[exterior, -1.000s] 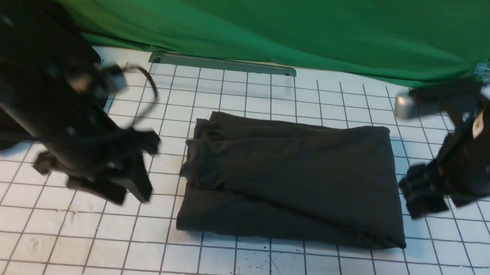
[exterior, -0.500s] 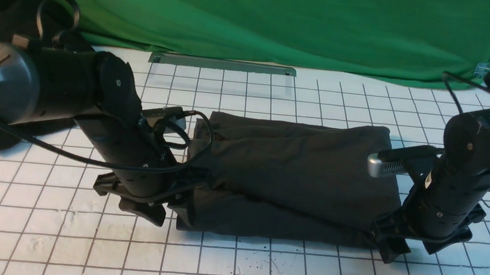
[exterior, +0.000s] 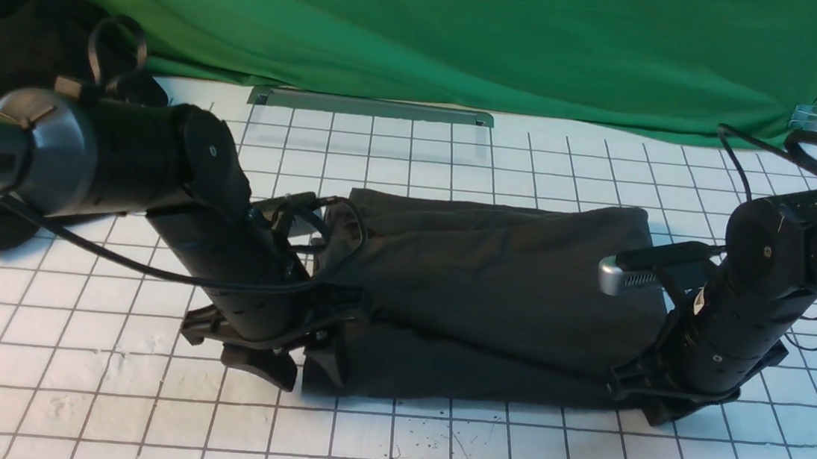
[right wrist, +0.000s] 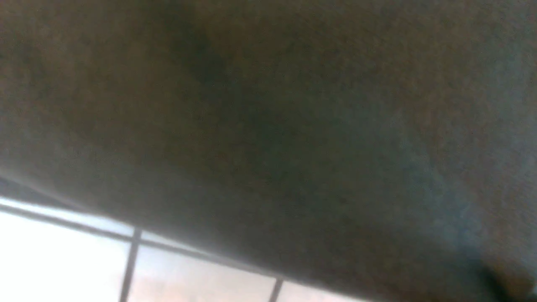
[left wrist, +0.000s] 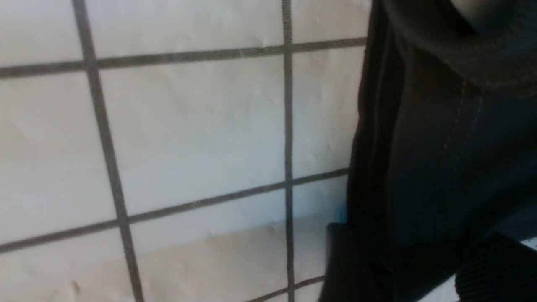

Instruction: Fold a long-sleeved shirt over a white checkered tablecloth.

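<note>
— Over at the middle of the frame, what's lying on the white checkered tablecloth [exterior: 507, 449]?

— That's the long-sleeved shirt [exterior: 493, 283]. It's folded into a thick dark rectangle and lies flat on the cloth, with soft creases running across it.

— What's touching it?

— At its lower-left corner, the left end effector [exterior: 297, 370] is down with its fingers apart. One rests on bare cloth just beside the fabric, and the other is against the shirt's edge.

— And the other side?

— The right end effector [exterior: 643, 398] is low at the lower-right corner, pressed against the fabric. Its fingers are only a little apart, and its own camera sees almost nothing but grey fabric.

— Anything else about?

— A green cloth [exterior: 428, 29] hangs across the top of the frame, and a blacker heap of fabric [exterior: 2, 10] sits in the upper left.
</note>
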